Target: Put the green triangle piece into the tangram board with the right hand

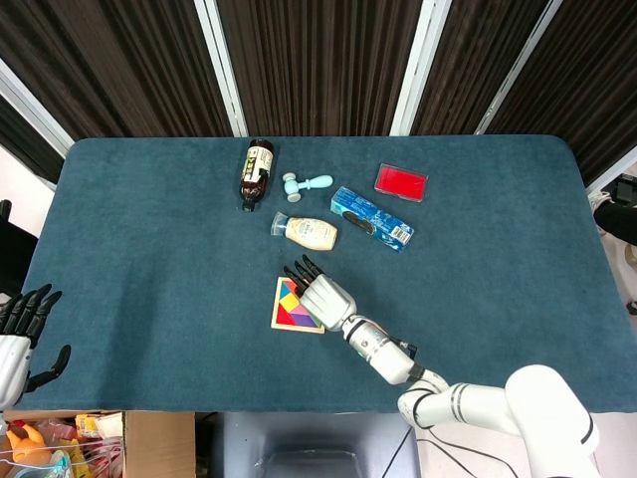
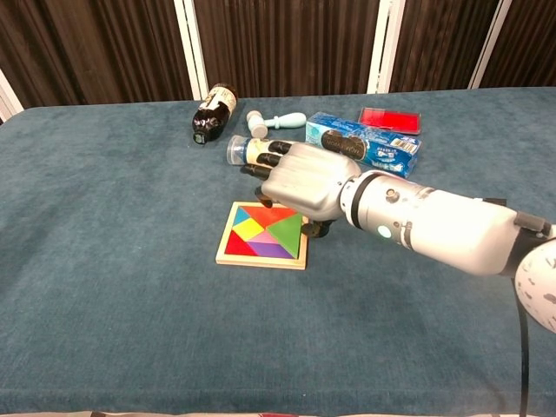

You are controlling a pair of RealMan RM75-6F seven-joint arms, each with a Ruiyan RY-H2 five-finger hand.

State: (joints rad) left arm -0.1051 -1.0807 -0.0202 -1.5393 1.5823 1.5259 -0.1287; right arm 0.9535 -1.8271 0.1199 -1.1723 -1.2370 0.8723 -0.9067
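Observation:
The wooden tangram board (image 2: 228,257) (image 1: 278,321) lies at the table's front middle, filled with coloured pieces. The green triangle (image 2: 287,230) lies flat in the board's right side, level with the other pieces. My right hand (image 2: 301,179) (image 1: 324,295) hovers over the board's far right corner with its fingers stretched out towards the bottles and nothing in them. Its thumb sits just off the board's right edge; whether it touches the board I cannot tell. In the head view the hand covers the green piece. My left hand (image 1: 20,339) hangs off the table's left front corner, fingers apart and empty.
Behind the board lie a cream squeeze bottle (image 1: 310,232), a brown bottle (image 1: 255,172), a pale toy hammer (image 1: 306,184), a blue box (image 1: 371,219) and a red case (image 1: 401,182). A cardboard box (image 1: 60,448) stands below the table's left front corner.

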